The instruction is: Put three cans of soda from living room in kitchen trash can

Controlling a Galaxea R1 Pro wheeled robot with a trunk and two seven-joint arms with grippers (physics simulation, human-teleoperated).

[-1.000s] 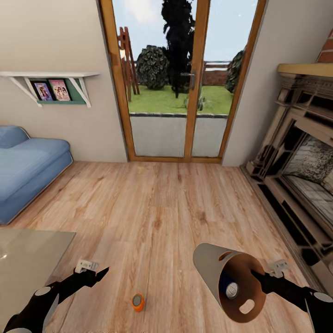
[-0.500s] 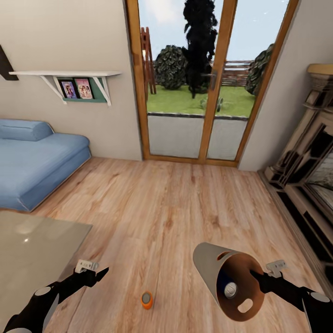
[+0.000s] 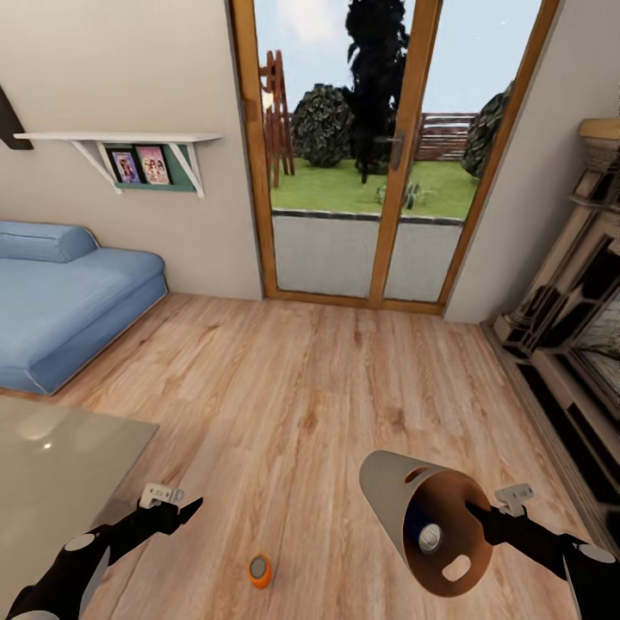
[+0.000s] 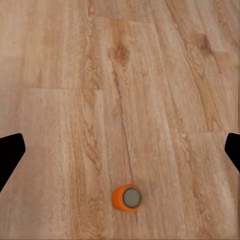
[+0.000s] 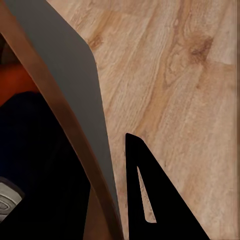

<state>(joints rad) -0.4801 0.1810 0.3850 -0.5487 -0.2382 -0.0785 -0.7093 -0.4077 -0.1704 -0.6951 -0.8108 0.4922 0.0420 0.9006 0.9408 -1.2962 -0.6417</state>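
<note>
Floor [image 3: 344, 370] lies open beyond orange can [image 3: 259, 570].

A light wood plank floor [image 3: 327, 370] runs from the glass doors [image 3: 370, 155] at the far side to the near edge. 1 orange soda can [image 3: 259, 570] stands upright on the planks, near and left of center, its grey top facing the camera; the left wrist view shows it [image 4: 127, 198] alone on bare boards. A blue sofa [image 3: 60, 301] stands at the far left, a glass low table [image 3: 52, 482] at the near left, and a fireplace surround [image 3: 568, 344] along the right.
</note>
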